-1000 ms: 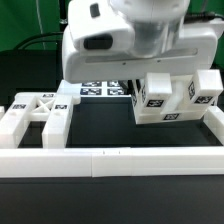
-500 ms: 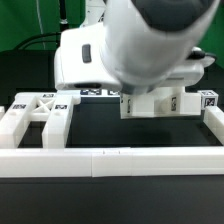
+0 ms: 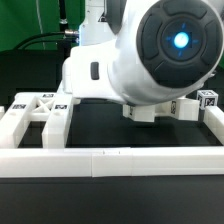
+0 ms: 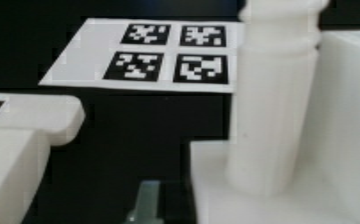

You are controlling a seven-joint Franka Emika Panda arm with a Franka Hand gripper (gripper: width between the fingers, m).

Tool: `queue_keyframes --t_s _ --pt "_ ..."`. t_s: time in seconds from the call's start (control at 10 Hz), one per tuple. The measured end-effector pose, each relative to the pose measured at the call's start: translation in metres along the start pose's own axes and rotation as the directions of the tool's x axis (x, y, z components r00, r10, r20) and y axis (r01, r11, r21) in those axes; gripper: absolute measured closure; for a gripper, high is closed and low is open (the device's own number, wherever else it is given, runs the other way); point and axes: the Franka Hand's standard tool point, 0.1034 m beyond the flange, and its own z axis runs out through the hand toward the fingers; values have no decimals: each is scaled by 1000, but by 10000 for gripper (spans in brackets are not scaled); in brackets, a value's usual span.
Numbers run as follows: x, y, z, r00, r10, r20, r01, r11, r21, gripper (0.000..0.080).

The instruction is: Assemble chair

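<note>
The chair is in loose white pieces. An X-braced panel [image 3: 30, 104] with a square post [image 3: 57, 122] lies at the exterior view's left. A second group of white pieces [image 3: 150, 112], one with a tag [image 3: 207, 98], sits at the right, mostly hidden behind my arm [image 3: 160, 50]. In the wrist view a white post [image 4: 276, 90] stands upright on a white base piece [image 4: 292, 185]. My gripper [image 4: 150, 205] shows only as one thin grey tip beside that base, shut, with that base piece held between its fingers. Another white chair piece [image 4: 20, 140] lies close by.
The marker board [image 4: 92, 60] with its black-and-white tags lies flat on the black table beyond the post. A long low white border rail [image 3: 110, 160] runs along the front and up both sides. A green backdrop stands behind.
My arm has swung round toward the camera and now covers most of the right-hand pieces. That group has shifted toward the exterior view's left and turned. The left pieces have not moved.
</note>
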Motion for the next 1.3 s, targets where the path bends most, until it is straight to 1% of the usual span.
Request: queue_keyframes --t_s 0.1,0.2,0.3,0.4,0.5,0.6,0.7,0.8,0.9,1.1,1.2,1.3 --pt "1 1 6 1000 2 4 -2 1000 1 698" --pt "3 5 7 1000 6 7 -6 1000 3 494" --pt "5 9 5 1000 7 2 -7 1000 6 494" --pt "6 14 3 1000 6 -4 -6 1000 9 316" --pt "3 17 -1 1000 -8 -20 8 1000 14 316" --pt "1 20 -2 1000 -10 -17 10 1000 21 191" --pt "-1 22 -4 1000 -17 -27 17 1000 22 158" --pt "-4 25 -8 999 -23 -28 23 1000 9 152" --pt "-7 27 -12 998 -49 -42 49 999 3 152" --pt "-14 30 -20 996 -58 -69 58 998 2 150" --pt "-4 31 -26 989 -59 -137 58 998 -8 150" --pt "1 33 -36 968 -62 -242 59 998 -19 150"
